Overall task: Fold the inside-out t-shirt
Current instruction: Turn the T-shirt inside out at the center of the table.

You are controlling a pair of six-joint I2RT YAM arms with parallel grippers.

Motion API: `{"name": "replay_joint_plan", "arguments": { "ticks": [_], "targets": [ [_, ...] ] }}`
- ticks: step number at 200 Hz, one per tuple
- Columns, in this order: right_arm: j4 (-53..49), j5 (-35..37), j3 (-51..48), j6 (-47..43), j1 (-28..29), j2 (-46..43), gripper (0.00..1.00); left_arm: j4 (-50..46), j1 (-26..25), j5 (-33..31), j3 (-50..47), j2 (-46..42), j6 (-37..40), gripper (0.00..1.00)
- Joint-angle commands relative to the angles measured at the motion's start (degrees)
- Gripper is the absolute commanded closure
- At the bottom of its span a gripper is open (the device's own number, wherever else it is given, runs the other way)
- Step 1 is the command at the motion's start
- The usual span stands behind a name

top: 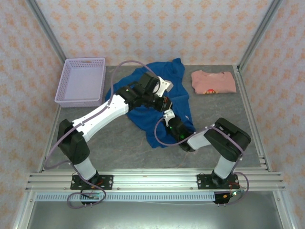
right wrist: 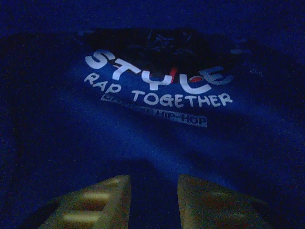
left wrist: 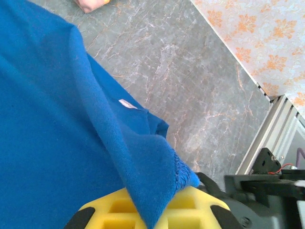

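The royal-blue inside-out t-shirt (top: 178, 93) lies crumpled on the grey table, mid-back. My left gripper (top: 165, 102) reaches over its middle. In the left wrist view that gripper (left wrist: 152, 210) is shut on a stitched hem edge of the t-shirt (left wrist: 47, 119), which hangs up from between the yellow pads (left wrist: 200, 205). My right gripper (right wrist: 153, 200) is inside the t-shirt, in the dark, its fingers a little apart with blue cloth across the gap. Ahead of it the white print (right wrist: 157, 90) reads "STYLE RAP TOGETHER". From above, the right wrist (top: 169, 116) disappears under the cloth just below the left gripper.
A lilac plastic basket (top: 81, 81) stands at the back left. A folded salmon-pink shirt (top: 213, 82) lies at the back right, its corner (left wrist: 88, 4) visible in the left wrist view. Bare grey table (top: 119, 138) lies in front of the t-shirt. Metal rails (top: 248, 109) edge the table.
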Motion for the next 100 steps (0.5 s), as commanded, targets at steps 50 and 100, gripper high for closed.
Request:
{"name": "replay_joint_plan", "arguments": {
  "ticks": [50, 100],
  "targets": [
    [-0.81, -3.14, 6.41, 2.53, -3.86, 3.63, 0.70, -5.32, 1.17, -0.80, -1.01, -9.24, 5.03, 1.00],
    [-4.46, -5.60, 11.50, 4.55, -4.63, 6.23, 0.70, -5.03, 1.14, 1.17, -1.78, -11.25, 7.16, 1.00]
  ]
}}
